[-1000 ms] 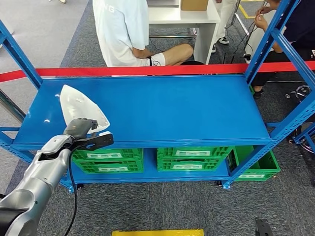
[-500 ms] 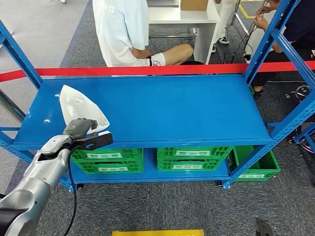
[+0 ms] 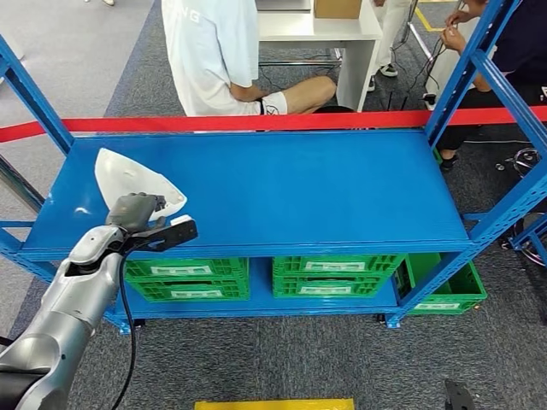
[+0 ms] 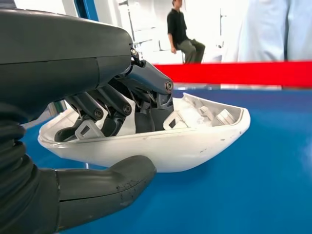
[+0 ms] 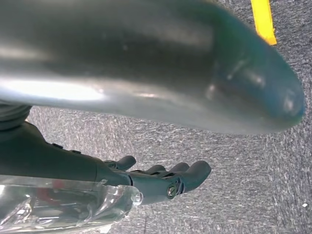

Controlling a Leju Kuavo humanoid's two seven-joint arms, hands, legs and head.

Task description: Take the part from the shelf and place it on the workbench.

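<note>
We see the left hand (image 3: 143, 220) clamped on the white part (image 3: 132, 179) near the shelf's (image 3: 291, 192) left end, dark fingers (image 4: 110, 105) curled inside its hollow and the thumb (image 4: 107, 187) pressed beneath its outer shell. The part is tilted, lifted off the blue surface. Our right hand (image 5: 162, 178) hangs over grey carpet (image 5: 228, 161), fingers apart and holding nothing.
</note>
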